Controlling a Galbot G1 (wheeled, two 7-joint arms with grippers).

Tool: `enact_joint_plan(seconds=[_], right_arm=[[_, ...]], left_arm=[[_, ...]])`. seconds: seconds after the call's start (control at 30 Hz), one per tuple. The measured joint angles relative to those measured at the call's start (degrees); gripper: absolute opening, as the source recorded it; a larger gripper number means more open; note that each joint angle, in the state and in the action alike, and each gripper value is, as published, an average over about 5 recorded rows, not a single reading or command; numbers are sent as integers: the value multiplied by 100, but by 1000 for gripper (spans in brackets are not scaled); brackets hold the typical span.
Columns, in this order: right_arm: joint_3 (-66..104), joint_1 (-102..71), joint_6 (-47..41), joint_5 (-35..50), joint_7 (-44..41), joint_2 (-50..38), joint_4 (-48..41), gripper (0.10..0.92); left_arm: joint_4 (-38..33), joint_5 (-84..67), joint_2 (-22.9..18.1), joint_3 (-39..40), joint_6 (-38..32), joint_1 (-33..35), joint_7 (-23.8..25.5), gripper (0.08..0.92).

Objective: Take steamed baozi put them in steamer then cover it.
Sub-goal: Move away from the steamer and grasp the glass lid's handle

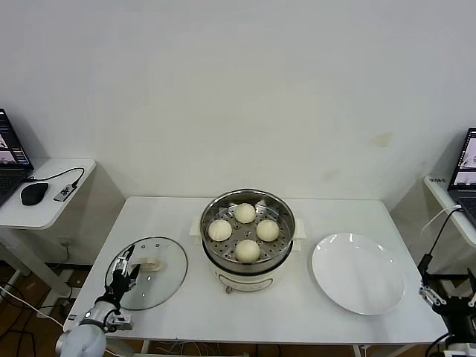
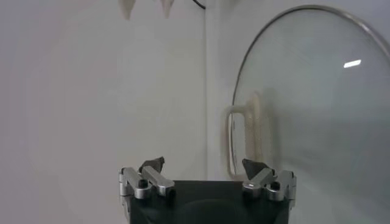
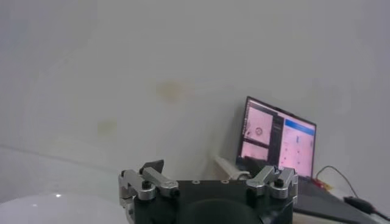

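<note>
Several cream-white baozi [image 1: 248, 251] sit on the perforated tray inside the steel steamer [image 1: 282, 249] at the table's middle. The glass cover [image 1: 160, 281] lies flat on the table to its left, cream handle [image 1: 152, 262] up. My left gripper [image 1: 124, 274] hovers open over the cover's left rim. In the left wrist view the cover [image 2: 317, 109] and its handle [image 2: 247, 137] lie just ahead of the open left gripper [image 2: 204, 165], nothing between the fingers. My right gripper [image 1: 446, 296] waits open off the table's right end, and in its wrist view the right gripper [image 3: 210, 170] is empty.
A white plate [image 1: 358, 272] lies right of the steamer; its rim [image 3: 55, 210] shows in the right wrist view. Side tables with laptops stand at far left [image 1: 44, 190] and far right [image 1: 454, 201]. A laptop [image 3: 277, 143] faces the right wrist camera.
</note>
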Motion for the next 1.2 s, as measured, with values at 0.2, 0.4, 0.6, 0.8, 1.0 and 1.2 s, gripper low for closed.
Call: enact_joint_plan(seconds=[0.2, 0.4, 0.6, 0.8, 1.0, 1.2], right_arm=[[13, -34, 37, -65, -6, 54, -38, 823], [23, -61, 60, -134, -17, 86, -67, 823], [30, -88, 76, -198, -31, 129, -64, 823], [18, -96, 83, -251, -36, 167, -68, 823], [-14, -102, 85, -292, -48, 193, -66, 823], [-22, -123, 91, -314, -60, 202, -65, 823]], left_arm=[[214, 16, 5, 112, -1, -255, -1, 823], [378, 28, -21, 211, -9, -453, -8, 823], [467, 23, -32, 278, -16, -578, -5, 792], [471, -29, 16, 323, -10, -618, 58, 627], [532, -97, 29, 393, -12, -713, 116, 479], [664, -157, -2, 433, -25, -784, 123, 427]])
